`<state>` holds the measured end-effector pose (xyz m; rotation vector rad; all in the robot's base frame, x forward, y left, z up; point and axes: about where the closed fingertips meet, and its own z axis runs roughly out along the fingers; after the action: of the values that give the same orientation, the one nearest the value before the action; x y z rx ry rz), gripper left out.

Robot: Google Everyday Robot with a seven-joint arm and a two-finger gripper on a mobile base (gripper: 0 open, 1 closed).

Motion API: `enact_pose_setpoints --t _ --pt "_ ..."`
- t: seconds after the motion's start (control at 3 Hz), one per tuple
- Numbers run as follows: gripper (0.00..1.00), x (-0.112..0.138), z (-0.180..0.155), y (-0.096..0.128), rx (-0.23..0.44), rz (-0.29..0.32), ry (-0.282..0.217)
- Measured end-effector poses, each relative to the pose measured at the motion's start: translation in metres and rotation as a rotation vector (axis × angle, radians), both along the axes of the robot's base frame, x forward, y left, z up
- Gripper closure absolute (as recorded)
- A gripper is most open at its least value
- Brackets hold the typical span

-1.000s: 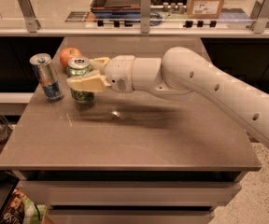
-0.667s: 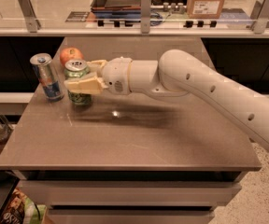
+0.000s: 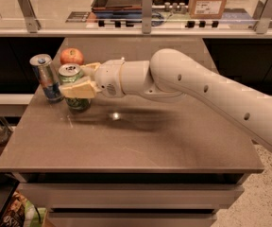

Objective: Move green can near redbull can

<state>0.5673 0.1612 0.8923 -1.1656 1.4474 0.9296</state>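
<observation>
One hand point(image 3: 73, 78), fingers shut around the green can point(image 3: 70, 72), upright at the tabletop's point(image 3: 136, 141) far left, just beside the redbull can point(image 3: 47, 79). Slightly nearer it than before.

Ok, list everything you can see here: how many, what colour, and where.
green can: one, green with silver top, table's far left part, close beside the redbull can
redbull can: one, silver and blue, table's far left edge
apple: one, red, behind the green can
table: one, brown, centre
cardboard box: one, tan, counter behind
arm: one, white, reaching in from the right
gripper: one, cream fingers shut on the green can
</observation>
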Motion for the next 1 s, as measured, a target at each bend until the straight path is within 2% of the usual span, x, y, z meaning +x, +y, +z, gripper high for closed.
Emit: enact_pose_setpoints --t 0.33,1.0 --pt "0.83 -0.0009 0.0005 0.0017 0.001 0.004 -0.001" --pt "0.36 -0.0032 0.0011 0.0058 0.000 0.011 -0.001"
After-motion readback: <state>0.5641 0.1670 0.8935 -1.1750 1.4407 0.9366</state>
